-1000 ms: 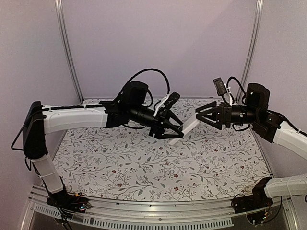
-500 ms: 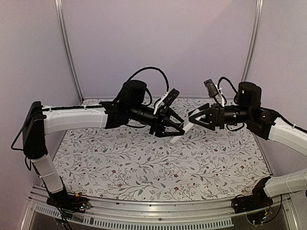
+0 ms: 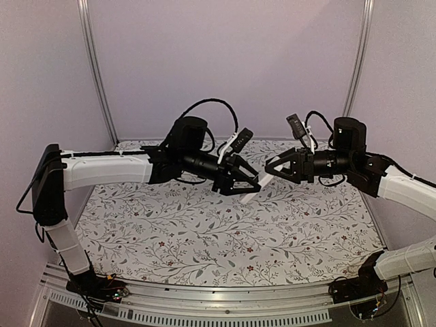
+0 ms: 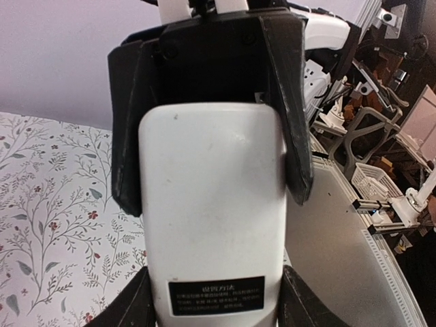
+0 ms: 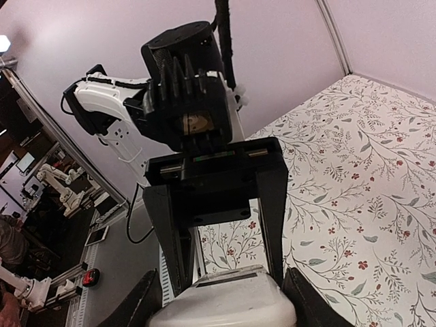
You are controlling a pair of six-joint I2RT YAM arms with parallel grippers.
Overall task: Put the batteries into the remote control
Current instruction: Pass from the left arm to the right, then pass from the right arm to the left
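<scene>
The left claw [image 4: 212, 300] grasps one end of the remote control [image 4: 211, 204] in the air above the flowered surface [image 3: 204, 231]. The right claw [image 5: 221, 300] clamps its other end.

The top view looks down from far above and behind the arms onto the floral-printed cloth table [image 3: 204, 231]. Each wrist camera sits close behind its own black two-finger gripper, the left gripper [image 4: 214, 306] and the right gripper [image 5: 225, 303], facing forward past the fingertips; all views share the flat white plastic remote control [image 4: 212, 218] between the fingertips
</scene>
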